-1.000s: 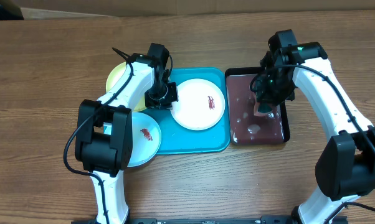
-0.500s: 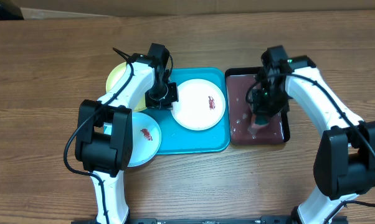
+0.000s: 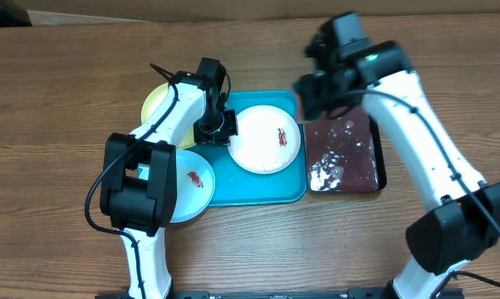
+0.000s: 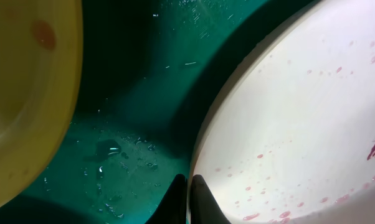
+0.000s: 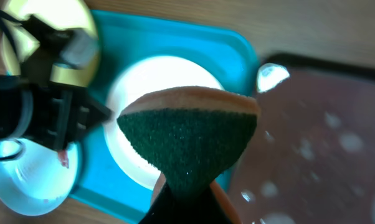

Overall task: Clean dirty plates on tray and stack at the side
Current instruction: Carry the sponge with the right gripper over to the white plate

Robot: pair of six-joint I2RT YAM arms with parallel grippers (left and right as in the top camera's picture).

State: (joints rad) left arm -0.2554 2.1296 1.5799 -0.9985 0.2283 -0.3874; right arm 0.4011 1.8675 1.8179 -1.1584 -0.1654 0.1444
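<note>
The white plate (image 3: pixel 267 141) lies on the turquoise tray (image 3: pixel 258 189) and has a red smear on it. My left gripper (image 3: pixel 217 127) is shut on the plate's left rim, as the left wrist view (image 4: pixel 189 198) shows close up on the spattered plate (image 4: pixel 299 124). The yellow-green plate (image 3: pixel 159 104) sits at the tray's back left. The pale blue plate (image 3: pixel 193 189), also smeared, hangs over the front left corner. My right gripper (image 3: pixel 315 93) is raised over the tray's right edge. In the right wrist view (image 5: pixel 181 202) it is shut on a green and orange sponge (image 5: pixel 190 137) above the white plate (image 5: pixel 132 87).
A black tray of reddish, foamy water (image 3: pixel 343 154) stands right of the turquoise tray. Bare wooden table surrounds both trays. My left arm runs across the tray's left side and over the pale blue plate.
My right arm has lifted the sponge out of the black tray and moved left and back, toward the white plate. The left arm has not moved.
</note>
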